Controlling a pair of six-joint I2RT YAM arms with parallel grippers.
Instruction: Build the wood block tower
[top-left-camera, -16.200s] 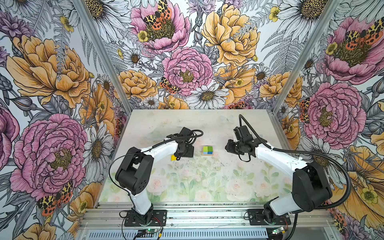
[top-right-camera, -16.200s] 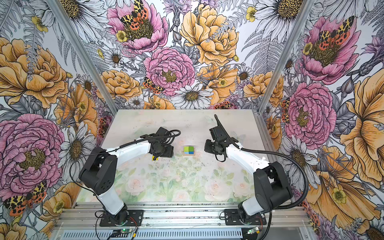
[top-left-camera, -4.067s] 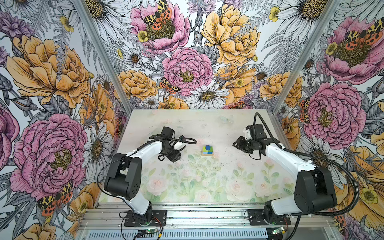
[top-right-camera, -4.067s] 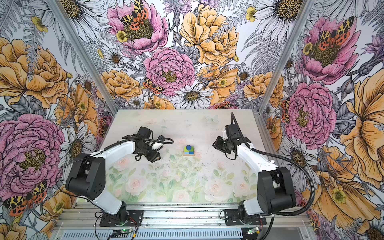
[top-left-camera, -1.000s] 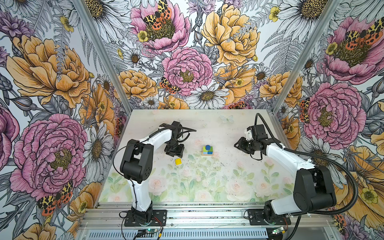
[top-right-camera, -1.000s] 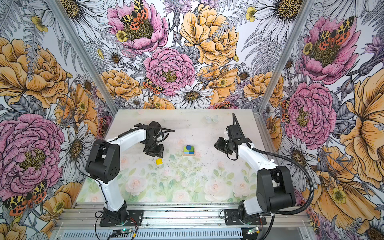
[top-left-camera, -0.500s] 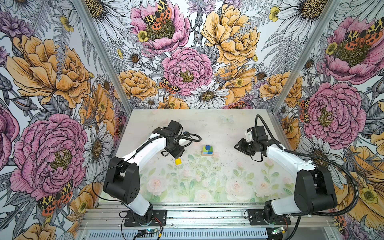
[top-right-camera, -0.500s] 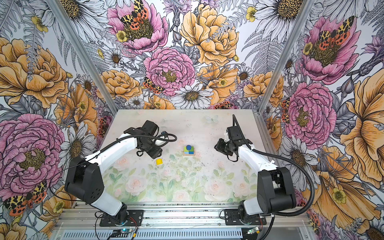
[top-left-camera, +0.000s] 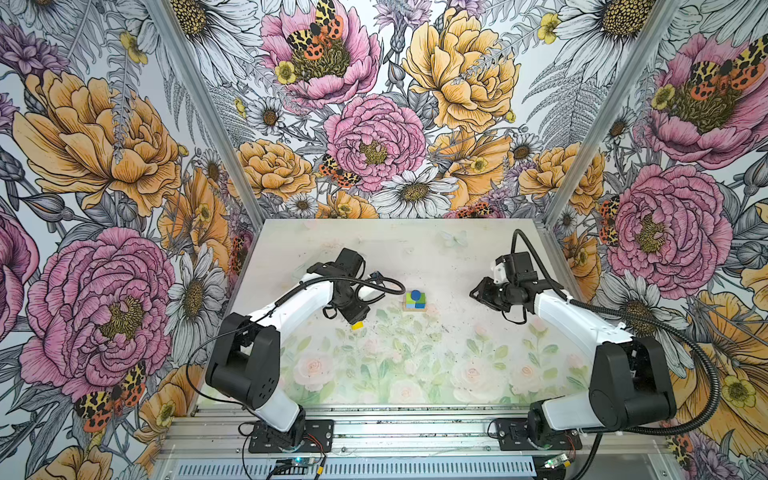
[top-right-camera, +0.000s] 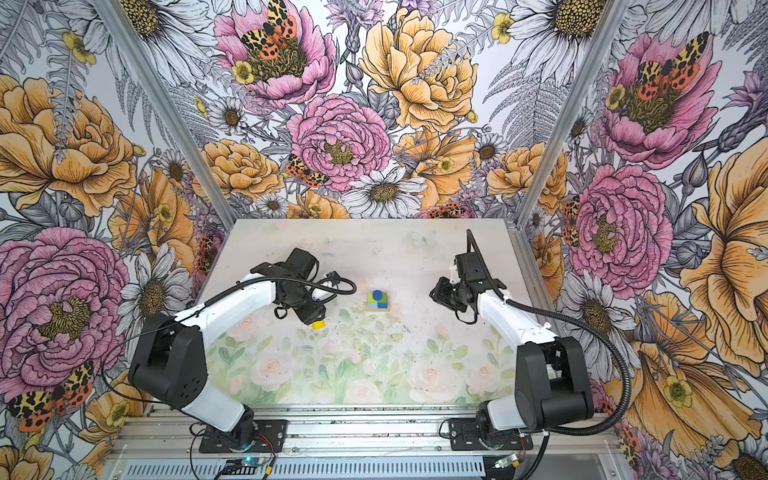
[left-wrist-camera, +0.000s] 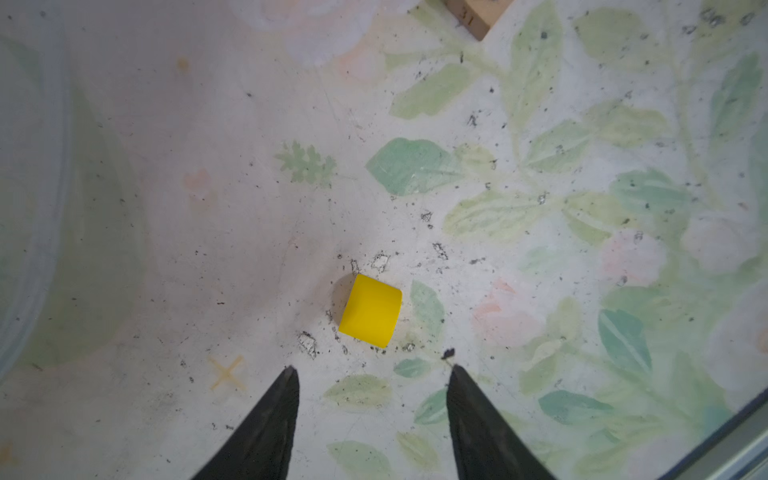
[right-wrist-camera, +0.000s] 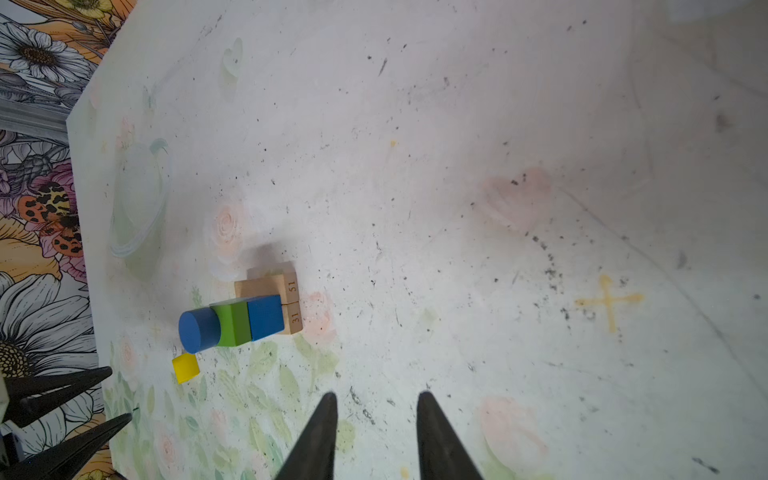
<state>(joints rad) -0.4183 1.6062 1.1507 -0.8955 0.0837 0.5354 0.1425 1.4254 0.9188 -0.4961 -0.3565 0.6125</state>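
As left gripper gapes, yellow half-round — loose

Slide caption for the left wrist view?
Open left gripper poised just short of the yellow half-round block on the floral table; tan bar corner barely in view.

Pink-and-orange flower-papered walls enclose on three sides a pale, scuffed, flower-printed tabletop; silver aluminium rails edge its front.
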